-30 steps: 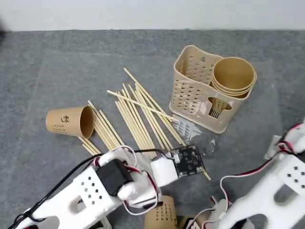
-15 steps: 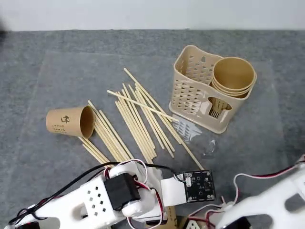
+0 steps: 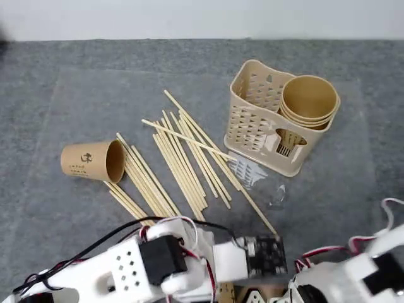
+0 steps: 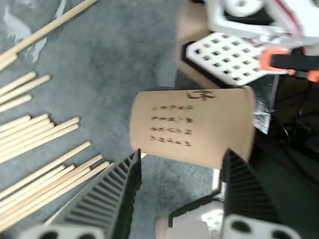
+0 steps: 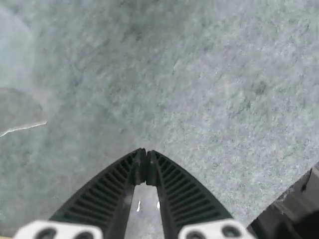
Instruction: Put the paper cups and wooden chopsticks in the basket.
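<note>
A paper cup [image 4: 192,127] lies on its side near the table's front edge. My left gripper [image 4: 182,157] is open, both fingers above and short of the cup. My left arm [image 3: 158,265] covers that spot from above. A second paper cup [image 3: 93,161] lies on its side at the left, mouth toward the wooden chopsticks [image 3: 180,161] strewn across the middle. The beige basket [image 3: 252,117] stands at the back right with stacked cups [image 3: 309,101] in its right compartment. My right gripper [image 5: 146,155] is shut and empty over bare grey mat.
Crumpled clear plastic wrap [image 3: 259,177] lies in front of the basket, also visible as plastic wrap [image 5: 15,109] from the right wrist. White arm parts [image 4: 239,45] stand just behind the near cup. My right arm [image 3: 353,278] sits at the front right corner.
My left arm has pulled back toward the front edge, off the chopsticks. The right arm has also drawn back and lower toward the front right corner.
</note>
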You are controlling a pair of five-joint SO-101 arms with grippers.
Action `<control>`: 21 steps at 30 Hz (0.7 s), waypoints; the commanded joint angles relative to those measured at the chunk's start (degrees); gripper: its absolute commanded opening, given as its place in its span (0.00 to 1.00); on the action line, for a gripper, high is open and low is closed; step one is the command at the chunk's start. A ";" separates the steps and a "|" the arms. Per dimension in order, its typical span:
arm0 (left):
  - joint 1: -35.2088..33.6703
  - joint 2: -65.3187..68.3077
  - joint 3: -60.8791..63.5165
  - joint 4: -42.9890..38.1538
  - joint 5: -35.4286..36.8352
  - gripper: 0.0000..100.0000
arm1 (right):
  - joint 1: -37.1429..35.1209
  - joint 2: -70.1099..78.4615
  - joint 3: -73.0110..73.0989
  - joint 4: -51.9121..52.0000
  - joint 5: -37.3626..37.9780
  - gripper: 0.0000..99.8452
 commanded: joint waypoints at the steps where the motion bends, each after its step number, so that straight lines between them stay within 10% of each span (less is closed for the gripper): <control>1: 5.27 -1.76 -4.88 1.76 0.70 0.27 | 1.01 5.93 -9.85 1.10 -0.62 0.01; 21: 11.69 -1.32 13.41 -14.59 0.70 0.27 | 0.57 13.67 -15.47 2.42 -0.09 0.01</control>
